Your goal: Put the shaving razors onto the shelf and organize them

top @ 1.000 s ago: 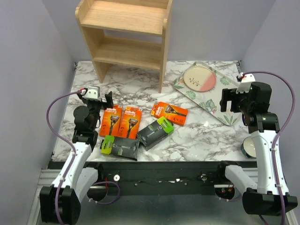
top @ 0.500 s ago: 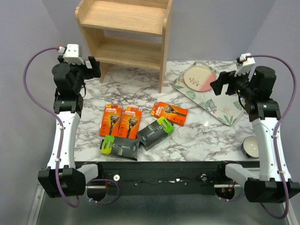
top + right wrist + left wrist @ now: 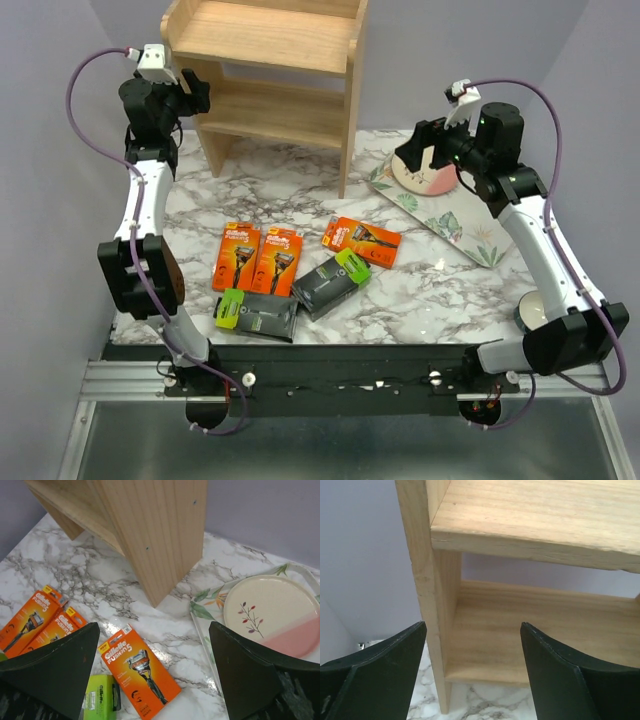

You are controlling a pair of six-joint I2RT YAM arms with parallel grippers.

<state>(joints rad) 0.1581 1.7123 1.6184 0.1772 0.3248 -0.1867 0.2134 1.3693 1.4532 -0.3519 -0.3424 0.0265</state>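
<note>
Five shaving razor packs lie flat on the marble table. Two orange ones (image 3: 235, 257) (image 3: 277, 260) lie side by side and a third orange one (image 3: 362, 241) lies to their right. Two dark packs with green ends (image 3: 258, 313) (image 3: 332, 281) lie nearer the front. The wooden shelf (image 3: 265, 80) stands at the back with both tiers bare. My left gripper (image 3: 195, 92) is open and empty, raised at the shelf's left side panel, facing its lower tier (image 3: 520, 630). My right gripper (image 3: 415, 150) is open and empty, high over the plate, with the third orange pack (image 3: 140, 677) between its fingers in the right wrist view.
A floral tray (image 3: 455, 225) with a pink and cream plate (image 3: 432, 178) sits at the right of the shelf. A small round tin (image 3: 535, 312) sits at the front right. Walls close in on the left, the right and the back.
Both arms have risen. My left gripper went from beside the orange packs up to the shelf's left side. My right gripper swung left from the tray's right end to above the plate.
</note>
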